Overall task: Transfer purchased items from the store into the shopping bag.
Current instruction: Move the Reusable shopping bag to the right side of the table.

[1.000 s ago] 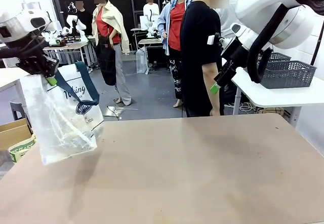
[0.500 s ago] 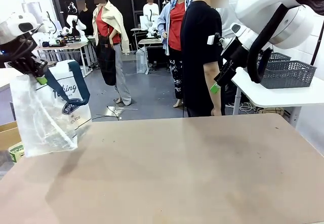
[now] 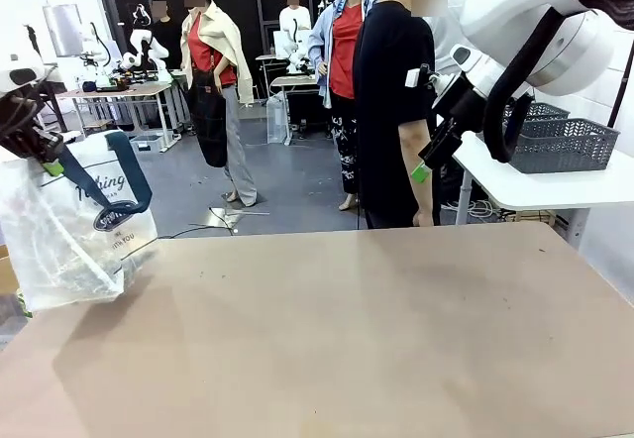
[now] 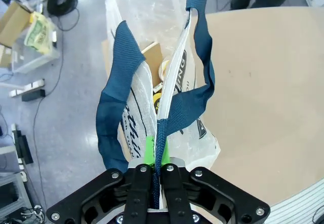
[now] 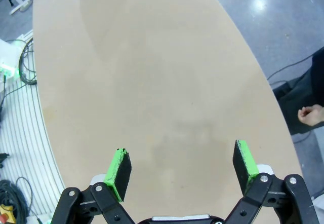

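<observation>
The translucent shopping bag [image 3: 69,225] with navy strap handles hangs at the table's far left edge, over the tabletop. My left gripper [image 3: 45,165] is shut on one of its navy straps [image 4: 158,133], fingers [image 4: 148,155] pinching it from both sides. Inside the bag [image 4: 144,11] lie a flat brown card-like piece [image 4: 152,57] and pale yellowish bits [image 4: 163,72]. My right gripper [image 3: 421,172] hangs open and holds nothing, high over the table's far right side; its green pads [image 5: 120,167] stand wide apart above bare tabletop. A dark grey mesh basket [image 3: 560,146] sits on a white side table.
A person in black [image 3: 391,101] stands at the far edge, one hand [image 5: 310,115] hanging by the table. The brown tabletop [image 3: 347,329] spreads in front. Cardboard boxes [image 4: 15,21] and cables [image 4: 62,0] lie on the floor left of the table.
My left arm has carried the bag leftward, from over the table's left corner to its left edge. The right arm has not moved.
</observation>
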### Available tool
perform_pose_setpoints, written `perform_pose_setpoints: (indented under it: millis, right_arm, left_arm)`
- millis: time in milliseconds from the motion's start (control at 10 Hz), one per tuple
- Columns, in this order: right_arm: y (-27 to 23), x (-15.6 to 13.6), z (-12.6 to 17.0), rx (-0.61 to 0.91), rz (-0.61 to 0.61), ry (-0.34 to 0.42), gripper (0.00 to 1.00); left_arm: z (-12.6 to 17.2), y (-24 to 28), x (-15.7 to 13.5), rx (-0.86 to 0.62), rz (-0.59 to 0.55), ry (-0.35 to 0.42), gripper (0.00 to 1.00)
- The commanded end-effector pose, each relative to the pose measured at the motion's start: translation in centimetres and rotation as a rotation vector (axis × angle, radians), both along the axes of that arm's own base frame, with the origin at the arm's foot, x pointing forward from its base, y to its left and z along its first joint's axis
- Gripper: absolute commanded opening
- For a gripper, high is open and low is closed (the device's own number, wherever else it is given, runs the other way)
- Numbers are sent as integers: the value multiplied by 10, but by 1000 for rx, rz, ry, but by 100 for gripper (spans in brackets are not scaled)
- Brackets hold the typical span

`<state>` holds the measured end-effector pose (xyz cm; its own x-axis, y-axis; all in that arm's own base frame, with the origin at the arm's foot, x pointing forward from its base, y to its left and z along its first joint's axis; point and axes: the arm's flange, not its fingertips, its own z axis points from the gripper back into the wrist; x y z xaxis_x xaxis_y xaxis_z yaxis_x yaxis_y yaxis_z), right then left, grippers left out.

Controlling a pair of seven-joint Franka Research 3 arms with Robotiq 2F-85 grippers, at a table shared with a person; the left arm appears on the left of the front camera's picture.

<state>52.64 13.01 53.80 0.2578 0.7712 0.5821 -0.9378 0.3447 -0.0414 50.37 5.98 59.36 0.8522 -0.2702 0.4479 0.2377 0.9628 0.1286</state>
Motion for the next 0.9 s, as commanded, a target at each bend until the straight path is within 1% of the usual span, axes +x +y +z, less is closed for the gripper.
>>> perform_pose_setpoints:
  millis: [0,100,300,600,700,800]
  right_arm:
    - [1,0,-1,-15,-5,-12,100]
    - [1,0,-1,-15,-5,-12,100]
    - [1,0,-1,-15,-5,-12,100]
    - [1,0,-1,-15,-5,-12,100]
    - [1,0,-1,-15,-5,-12,100]
    - [1,0,-1,-15,-5,-12,100]
  left_arm:
    - [0,15,0,-14,-49,-84,0]
    - [-6,21,-1,-28,-88,-87,0]
    - [-27,31,4,-68,-126,-98,0]
    - [-55,40,4,-110,-82,-50,0]
    - [-62,40,5,-97,-54,-36,0]
    - [-56,34,6,-81,-77,-25,0]
